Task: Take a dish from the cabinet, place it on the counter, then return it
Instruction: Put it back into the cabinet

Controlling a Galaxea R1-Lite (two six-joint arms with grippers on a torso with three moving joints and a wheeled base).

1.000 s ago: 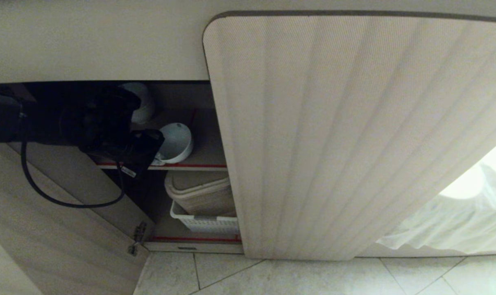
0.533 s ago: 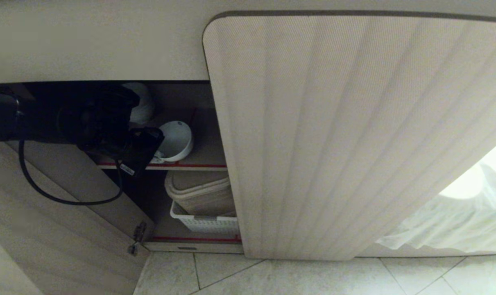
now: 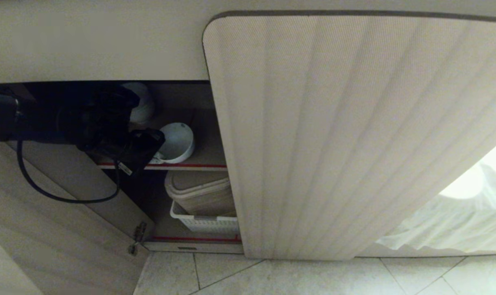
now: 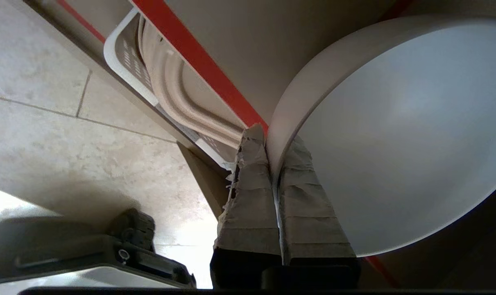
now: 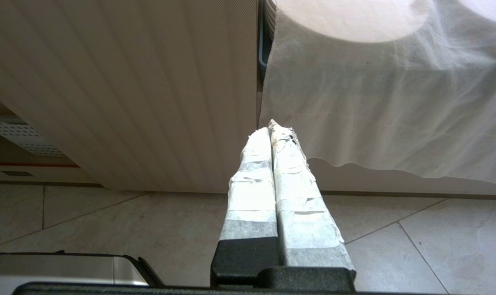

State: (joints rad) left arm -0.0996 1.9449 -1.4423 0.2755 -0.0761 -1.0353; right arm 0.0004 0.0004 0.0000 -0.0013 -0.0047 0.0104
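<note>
The cabinet [image 3: 182,94] stands open on its left half, its left door [image 3: 55,229] swung outward and its right door [image 3: 346,135] covering the other half. On the upper shelf [image 3: 207,157] the bowl [image 3: 177,142] sits near the front edge, with the left pincer [image 3: 157,157] at the bowl's left rim. Behind the bowl stands a pot [image 3: 143,104]. On the lower shelf a basket [image 3: 204,223] holds a tray [image 3: 198,190]. A cloth [image 3: 448,221] hangs right of the right door, above the floor [image 3: 313,276].

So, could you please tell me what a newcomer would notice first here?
The left tool, inside the open cabinet, is pinched shut on the rim of the white dish, tilted above the red-edged upper shelf. Below sits a white basket. The right tool hangs shut outside, by the fluted door.
</note>
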